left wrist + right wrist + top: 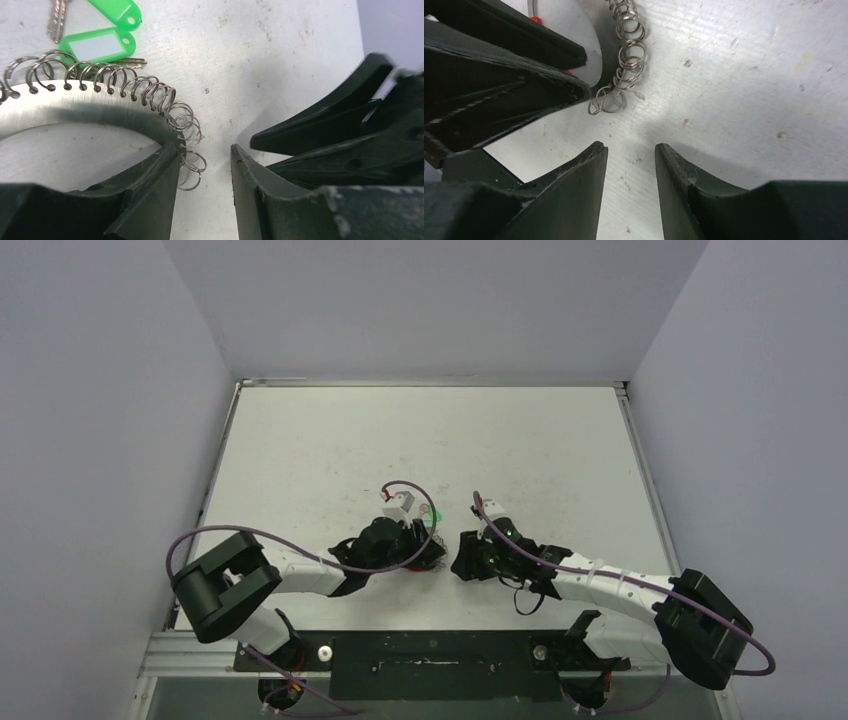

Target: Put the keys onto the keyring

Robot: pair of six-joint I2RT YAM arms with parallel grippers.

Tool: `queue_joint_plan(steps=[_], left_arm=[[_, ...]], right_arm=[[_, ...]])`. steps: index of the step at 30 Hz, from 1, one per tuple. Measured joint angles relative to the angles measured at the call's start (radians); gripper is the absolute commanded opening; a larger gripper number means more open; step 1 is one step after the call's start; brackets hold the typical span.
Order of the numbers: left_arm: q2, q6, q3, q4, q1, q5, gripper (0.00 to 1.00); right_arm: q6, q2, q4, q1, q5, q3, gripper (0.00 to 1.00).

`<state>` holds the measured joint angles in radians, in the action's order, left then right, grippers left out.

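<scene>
Keys (58, 19) lie flat on the table (749, 75), past the tips of my left fingers and off to their left side. Each one is tied to a green tag (100, 45). They look tiny, thin and light. Hard metal is slippery, so I think the fat plastic tag is the best place to grab.

The keyring (75, 102) is a shiny flat hoop with lots of little wire rings (182, 120) hung along its edge. It lies between the keys and my left fingers. One left fingertip (165, 170) sits right at its edge and looks to be touching the last little rings. I think the hoop is stiff and will slide on the table if I push it. The wire rings look floppy and may wiggle away. I would pinch the flat band, not the loops.

My left gripper (206, 175) is spread apart with the last little wire rings showing in the gap, so it grasps nothing. My right gripper (630, 165) is spread apart too and grasps nothing. The last wire rings lie just past its tips, a bit to the left.
</scene>
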<state>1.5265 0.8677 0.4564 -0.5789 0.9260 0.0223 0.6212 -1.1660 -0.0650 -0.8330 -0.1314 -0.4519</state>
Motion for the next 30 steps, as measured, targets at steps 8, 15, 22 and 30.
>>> queue_joint_plan(steps=[8, 15, 22, 30], left_arm=[[-0.238, -0.042, -0.043, 0.149, -0.005, 0.105, 0.47], [-0.438, -0.061, -0.081, 0.288, -0.006, 0.196, 0.5], [-0.511, -0.06, -0.124, 0.364, -0.011, 0.246, 0.5], [-0.511, -0.06, -0.125, 0.381, -0.011, 0.257, 0.51]], right_arm=[[0.163, -0.073, 0.137, -0.108, 0.024, 0.034, 0.39], [0.288, -0.175, 0.264, -0.144, 0.123, 0.051, 0.39], [0.315, -0.214, 0.328, -0.15, 0.177, 0.049, 0.37], [0.344, -0.249, 0.368, -0.15, 0.199, 0.048, 0.23]])
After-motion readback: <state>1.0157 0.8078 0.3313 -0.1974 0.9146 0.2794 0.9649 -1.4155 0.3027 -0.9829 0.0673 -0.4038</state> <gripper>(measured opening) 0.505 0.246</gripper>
